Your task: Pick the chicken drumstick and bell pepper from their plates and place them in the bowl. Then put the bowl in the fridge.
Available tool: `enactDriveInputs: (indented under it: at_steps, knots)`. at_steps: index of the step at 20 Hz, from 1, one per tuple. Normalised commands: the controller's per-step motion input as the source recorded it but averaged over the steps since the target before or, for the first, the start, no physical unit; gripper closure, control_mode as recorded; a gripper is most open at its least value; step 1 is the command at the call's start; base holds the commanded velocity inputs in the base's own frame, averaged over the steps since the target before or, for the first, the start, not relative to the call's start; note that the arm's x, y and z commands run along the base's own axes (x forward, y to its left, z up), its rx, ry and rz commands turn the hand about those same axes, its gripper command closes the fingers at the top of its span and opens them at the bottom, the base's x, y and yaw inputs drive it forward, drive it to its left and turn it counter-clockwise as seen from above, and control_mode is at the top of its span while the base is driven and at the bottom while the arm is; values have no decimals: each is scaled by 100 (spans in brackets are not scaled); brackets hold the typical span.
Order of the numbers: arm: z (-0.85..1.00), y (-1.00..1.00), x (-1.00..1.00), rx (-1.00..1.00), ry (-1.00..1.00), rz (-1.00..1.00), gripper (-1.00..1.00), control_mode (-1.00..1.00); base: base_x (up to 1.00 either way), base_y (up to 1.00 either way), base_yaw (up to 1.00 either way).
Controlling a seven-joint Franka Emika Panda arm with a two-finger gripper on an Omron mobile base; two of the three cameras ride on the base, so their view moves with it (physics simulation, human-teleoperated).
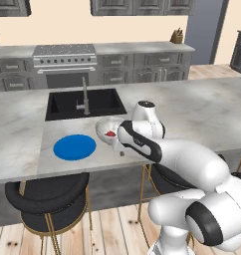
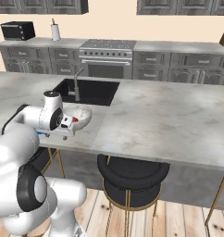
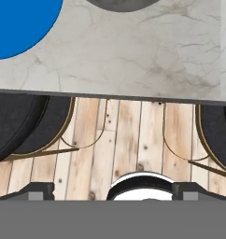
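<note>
**Gripper at the tabletop edge, bowl just beyond**

My gripper (image 3: 113,193) hangs wide open and holds nothing, looking down over the near edge of the tabletop (image 3: 147,56) at the wooden floor (image 3: 129,140) and stools. Just past me sits the bowl (image 1: 106,128), with something red inside, probably the bell pepper (image 1: 110,133). An empty blue plate (image 1: 74,147) lies beside it, on my left. To take the bowl I must reach forward, away from the edge.
</note>
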Motion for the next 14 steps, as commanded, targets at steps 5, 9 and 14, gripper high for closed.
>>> enactDriveInputs:
  at_steps: [5, 9, 14]
  knots:
    - [0, 0, 0, 0, 0, 0, -100, 100, -33, 4, 9]
    - [0, 0, 0, 0, 0, 0, -100, 100, -59, 43, 19]
    - [0, 0, 0, 0, 0, 0, -100, 100, -12, 89, 8]
